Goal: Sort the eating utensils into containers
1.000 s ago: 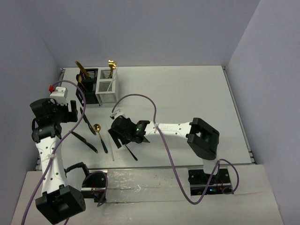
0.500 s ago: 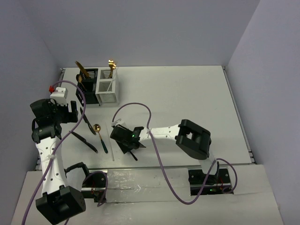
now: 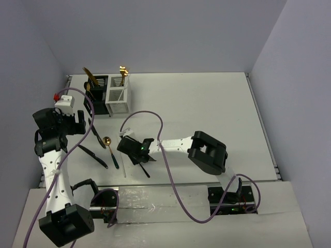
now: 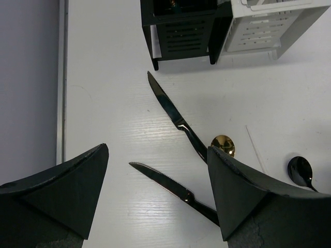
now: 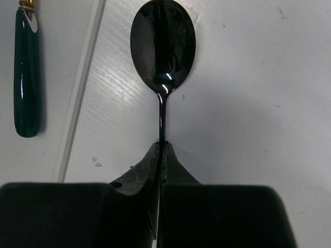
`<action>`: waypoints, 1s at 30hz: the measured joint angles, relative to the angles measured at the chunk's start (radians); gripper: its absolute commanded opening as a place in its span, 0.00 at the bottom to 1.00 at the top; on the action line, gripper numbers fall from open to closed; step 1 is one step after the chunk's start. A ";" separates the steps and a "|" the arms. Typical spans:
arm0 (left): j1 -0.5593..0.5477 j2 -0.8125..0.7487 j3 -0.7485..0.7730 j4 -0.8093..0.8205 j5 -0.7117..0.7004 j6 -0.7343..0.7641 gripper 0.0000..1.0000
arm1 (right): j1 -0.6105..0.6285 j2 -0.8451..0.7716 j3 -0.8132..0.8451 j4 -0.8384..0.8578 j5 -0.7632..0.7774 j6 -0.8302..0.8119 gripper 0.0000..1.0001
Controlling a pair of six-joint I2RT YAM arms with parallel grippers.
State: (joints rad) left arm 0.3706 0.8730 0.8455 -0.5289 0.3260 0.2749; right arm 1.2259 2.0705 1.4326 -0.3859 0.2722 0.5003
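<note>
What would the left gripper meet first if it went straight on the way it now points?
Probably the black caddy, standing on the table ahead of the open left gripper. The two black knives lie below its path. Depth is unclear, so it might touch bare table beside the caddy instead.

the right gripper point(image 5: 162, 148) hides the handle of the black spoon point(image 5: 163, 41); a green handle point(image 5: 27, 77) is cropped.

No writing, label, brand or number can be read in any view. The black caddy point(image 4: 181, 36), white caddy point(image 4: 269, 31) and black spoon point(image 5: 163, 46) show plain surfaces. The red tab point(image 3: 57, 96), upper left of the top view, is too small to tell.
</note>
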 measured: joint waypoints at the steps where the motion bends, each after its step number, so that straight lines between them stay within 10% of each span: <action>1: 0.000 0.003 0.006 0.000 0.000 0.000 0.87 | 0.000 0.000 0.000 0.000 0.001 0.000 0.00; 15: 0.002 0.052 0.129 -0.100 0.284 -0.002 0.81 | 0.002 -0.159 -0.205 0.231 0.250 -0.077 0.00; 30: -0.019 0.084 0.168 -0.036 0.599 -0.171 0.77 | 0.002 -0.166 0.053 0.720 0.414 -0.299 0.00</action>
State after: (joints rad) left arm 0.3511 0.9569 1.0138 -0.5652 0.9249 0.1036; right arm 1.2282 1.9041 1.4857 0.3340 0.6861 0.2008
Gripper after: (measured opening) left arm 0.784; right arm 0.016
